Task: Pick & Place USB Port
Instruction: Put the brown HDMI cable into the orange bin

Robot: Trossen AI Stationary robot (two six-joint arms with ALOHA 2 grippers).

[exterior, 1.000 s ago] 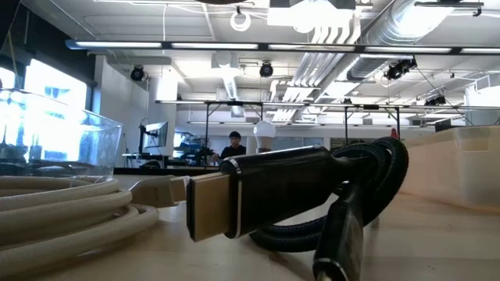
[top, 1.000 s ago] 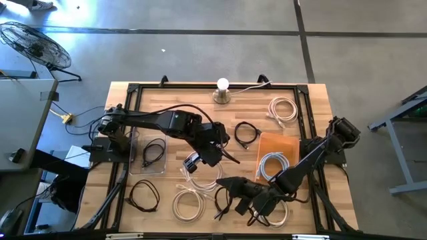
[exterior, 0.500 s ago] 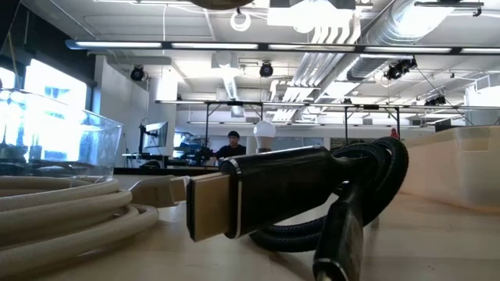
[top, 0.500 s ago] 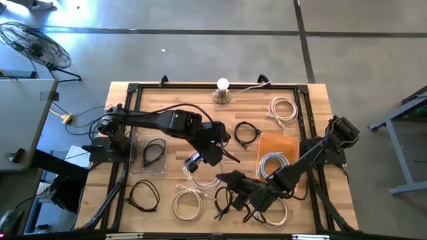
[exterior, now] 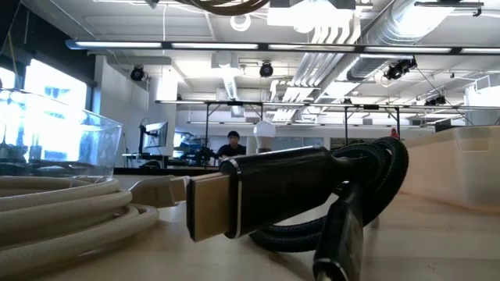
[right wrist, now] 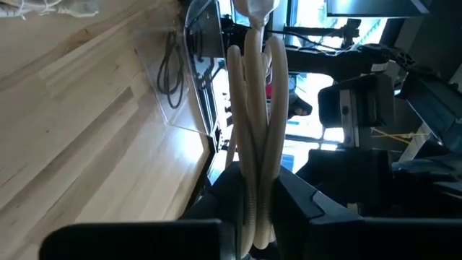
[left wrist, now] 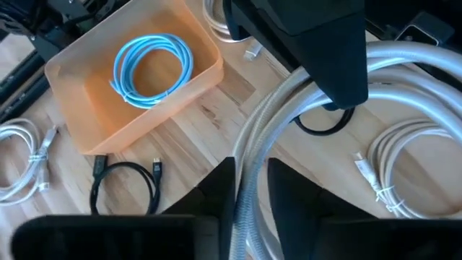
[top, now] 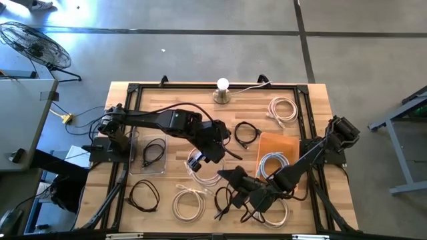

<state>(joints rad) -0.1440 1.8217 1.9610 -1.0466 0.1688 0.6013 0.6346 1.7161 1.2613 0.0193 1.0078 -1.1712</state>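
Observation:
A white USB cable coil (top: pixel 200 168) hangs over the middle of the table between my two grippers. My left gripper (top: pixel 212 159) comes at it from the far left side, slanting down, with strands of the coil between its fingers (left wrist: pixel 251 195). My right gripper (top: pixel 225 176) reaches in from the near right, almost level, and is shut on the same coil (right wrist: pixel 258 195). In the left wrist view the right gripper (left wrist: pixel 303 43) shows as a dark block on the coil farther along. My left gripper has strands of the coil (left wrist: pixel 249 170) between its two fingers, which fill the gap. The fingers slant down from above and lie across the strands. The coil is clear of the table. My right gripper pinches several strands of the coil (right wrist: pixel 256 144) together between its two fingers. The fingers come nearly level from the table's near right side. The strands run on past the fingertips toward the left gripper, clear of the wood.
An orange tray (top: pixel 279 141) holding a pale coil (left wrist: pixel 148 61) lies right of centre. A clear tray (top: pixel 133 143) with a black cable is at the left. Other black (top: pixel 247 133) and white (top: pixel 283 109) coils lie about. A lamp bulb (top: pixel 222 85) stands at the far edge.
My right gripper has rolled at the wrist and has shut on the coil beside the left gripper. The left hand has stayed about where it was, and the right has moved slightly toward the far side. The coil still hangs between them, its loops now spread a little more toward the right gripper.

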